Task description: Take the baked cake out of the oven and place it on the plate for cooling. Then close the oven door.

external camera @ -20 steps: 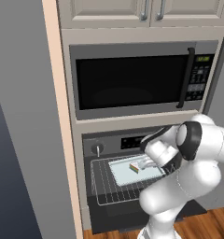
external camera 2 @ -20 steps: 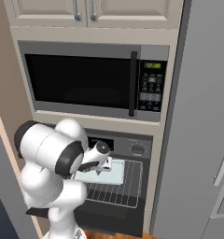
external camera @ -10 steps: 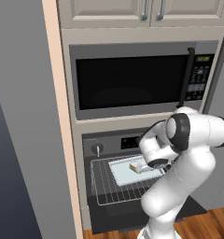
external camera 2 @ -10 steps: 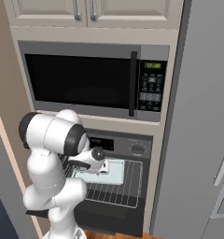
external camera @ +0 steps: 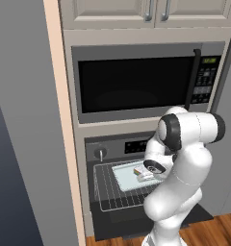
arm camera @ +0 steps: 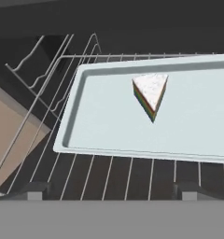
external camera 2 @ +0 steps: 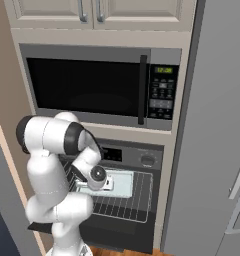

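One target: a single wedge of cake (arm camera: 151,95), white on top with coloured layers down its cut side.
Wire rack (arm camera: 86,172): pulled out of the oven (external camera: 112,149), its bars running under and to the left of the tray.
Tray (arm camera: 104,126): pale, shallow and raised-rimmed, lying flat on the rack; the cake stands on it, left of the tray's middle in the hand view.
Cake position: apart from every tray rim, pointed end down in the hand view, nothing touching it.
Likely handling: light, soft and crumbly by the look of it; a hard squeeze would probably crush the layers, and icing may smear or slip.
Where to grip: judged best across the two flat cut sides, low on the wedge, pressing gently.
Claw (arm camera: 109,189): spread wide with nothing between its tips, hovering over the tray.
Oven door (external camera 2: 52,227): hanging open below the rack.
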